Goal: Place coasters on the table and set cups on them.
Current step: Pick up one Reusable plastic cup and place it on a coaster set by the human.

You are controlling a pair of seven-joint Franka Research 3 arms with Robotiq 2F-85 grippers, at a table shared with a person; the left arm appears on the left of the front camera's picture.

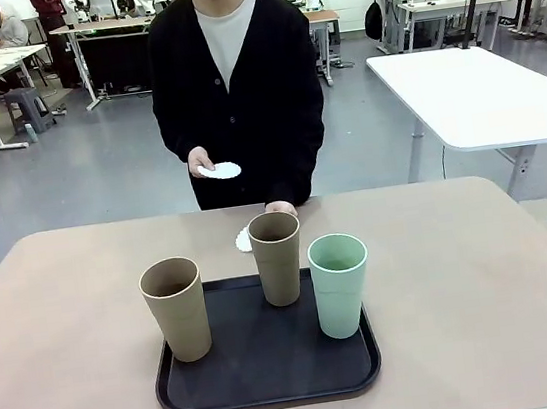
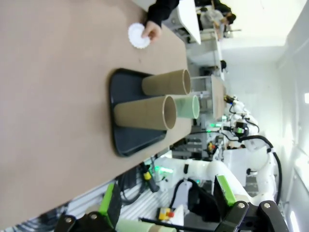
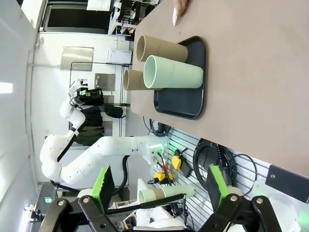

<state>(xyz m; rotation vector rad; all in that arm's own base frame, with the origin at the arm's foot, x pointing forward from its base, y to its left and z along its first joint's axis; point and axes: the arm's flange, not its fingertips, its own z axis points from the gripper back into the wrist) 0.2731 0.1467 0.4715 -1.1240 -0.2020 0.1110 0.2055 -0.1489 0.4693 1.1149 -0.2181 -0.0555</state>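
On the beige table (image 1: 465, 280) a black tray (image 1: 265, 372) carries three upright cups: a tan one (image 1: 177, 308) at the left, a second tan one (image 1: 277, 256) at the back, and a mint green one (image 1: 340, 283) at the right. Across the table, a person's hand (image 1: 280, 208) rests on a white coaster (image 1: 244, 239) lying on the table just behind the tray. The person's other hand holds more coasters (image 1: 221, 170) at waist height. My left gripper (image 2: 166, 198) and right gripper (image 3: 159, 182) both stand open with nothing between their fingers, back beyond the table's near edge, far from the cups (image 2: 145, 112) (image 3: 174, 72).
A white-topped table (image 1: 481, 91) stands behind at the right. The tabletop is bare on both sides of the tray (image 2: 126, 87) (image 3: 193, 104). Cables and boxes hang below the table's near edge (image 3: 212, 154).
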